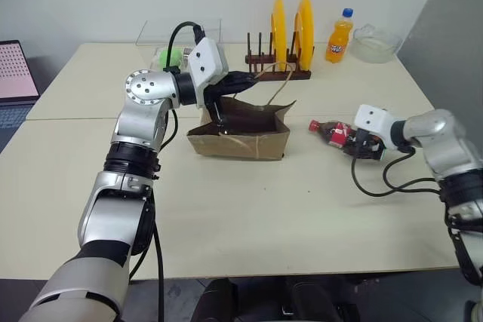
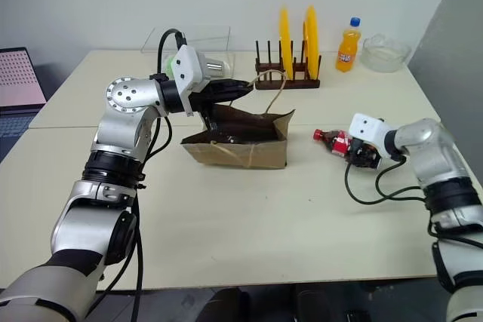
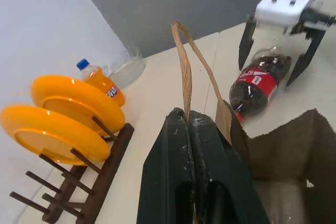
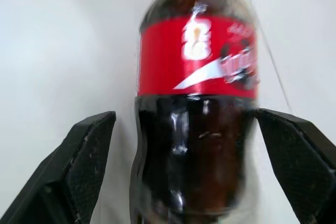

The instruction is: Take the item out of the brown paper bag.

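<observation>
**Supervisor:** Where was the cola bottle when you looked?

**Me:** The cola bottle [image 1: 332, 133] was out of the brown paper bag [image 1: 240, 139], lying on its side on the worktop [image 1: 249, 216]. It sat just off the bag's right side, at about three o'clock from it, with the red cap pointing back toward the bag.

**Supervisor:** And the right end effector?

**Me:** I saw the right end effector [image 3: 276, 48] over the bottle's base end with its fingers [image 4: 86, 169] spread wide. One stood on each side of the bottle, and there was a gap between each pad and the plastic, so it gripped nothing.

**Supervisor:** The left one?

**Me:** The left end effector [image 3: 188, 129] was pressed together on one tan cord handle [image 3: 184, 66] of the bag, pinching it above the open mouth. The bag stood upright near the middle of the worktop.

**Supervisor:** Anything else around?

**Me:** At twelve o'clock from the bag stood a wooden rack [image 1: 278, 73] with two yellow plates [image 1: 291, 32]. At about one o'clock were an orange soda bottle [image 1: 339, 38] and a clear bowl [image 1: 373, 44].
</observation>
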`<action>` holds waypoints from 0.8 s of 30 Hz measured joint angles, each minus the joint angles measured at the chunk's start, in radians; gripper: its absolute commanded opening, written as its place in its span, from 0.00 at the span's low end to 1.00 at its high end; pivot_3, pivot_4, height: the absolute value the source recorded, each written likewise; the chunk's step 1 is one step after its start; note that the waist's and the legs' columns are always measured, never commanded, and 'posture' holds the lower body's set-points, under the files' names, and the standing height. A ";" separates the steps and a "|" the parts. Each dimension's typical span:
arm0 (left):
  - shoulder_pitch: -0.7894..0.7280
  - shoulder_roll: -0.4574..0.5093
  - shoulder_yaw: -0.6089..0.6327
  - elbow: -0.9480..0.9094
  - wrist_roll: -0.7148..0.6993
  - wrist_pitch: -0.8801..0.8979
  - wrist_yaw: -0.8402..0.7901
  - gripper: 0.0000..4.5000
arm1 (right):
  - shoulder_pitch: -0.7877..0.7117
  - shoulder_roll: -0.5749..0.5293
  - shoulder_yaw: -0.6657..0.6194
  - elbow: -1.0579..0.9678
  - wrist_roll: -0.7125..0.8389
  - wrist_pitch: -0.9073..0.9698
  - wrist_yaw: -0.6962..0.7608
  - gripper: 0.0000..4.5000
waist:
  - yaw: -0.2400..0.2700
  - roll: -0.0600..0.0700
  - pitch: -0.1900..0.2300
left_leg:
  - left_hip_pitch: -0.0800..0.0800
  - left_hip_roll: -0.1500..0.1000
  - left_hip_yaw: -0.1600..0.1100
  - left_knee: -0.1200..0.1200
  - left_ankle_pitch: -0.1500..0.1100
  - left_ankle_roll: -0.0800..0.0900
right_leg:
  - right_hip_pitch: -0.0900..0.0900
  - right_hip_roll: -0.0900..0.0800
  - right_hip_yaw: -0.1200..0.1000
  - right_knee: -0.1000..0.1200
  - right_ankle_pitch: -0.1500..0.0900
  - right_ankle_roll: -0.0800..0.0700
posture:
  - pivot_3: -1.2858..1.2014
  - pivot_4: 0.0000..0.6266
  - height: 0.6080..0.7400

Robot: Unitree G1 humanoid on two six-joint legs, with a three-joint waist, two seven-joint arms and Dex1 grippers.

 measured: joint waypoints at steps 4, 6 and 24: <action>0.005 0.000 0.002 -0.015 -0.015 0.043 0.000 0.00 | 0.090 -0.052 -0.119 -0.263 0.115 0.090 0.036 0.99 | 0.001 0.000 0.000 | 0.001 0.000 -0.001 0.000 0.000 0.000 | 0.001 0.000 -0.001 0.000 0.000 0.000 | 0.52 0.24 1.00; 0.004 0.004 0.002 -0.012 -0.017 0.052 0.000 0.00 | 0.163 -0.063 -0.200 -0.420 0.201 0.154 0.047 0.99 | 0.002 0.000 0.000 | 0.001 0.000 -0.002 0.000 0.000 0.000 | 0.001 0.000 -0.001 0.000 0.000 0.000 | 0.52 0.24 1.00; -0.058 0.034 0.003 0.193 0.022 -0.012 0.024 0.21 | 0.515 0.391 -0.244 -1.136 0.519 0.471 -0.537 1.00 | 0.002 -0.001 0.000 | 0.001 0.000 -0.002 0.000 0.000 0.000 | 0.002 0.000 -0.001 0.000 0.000 0.000 | 0.52 0.24 1.00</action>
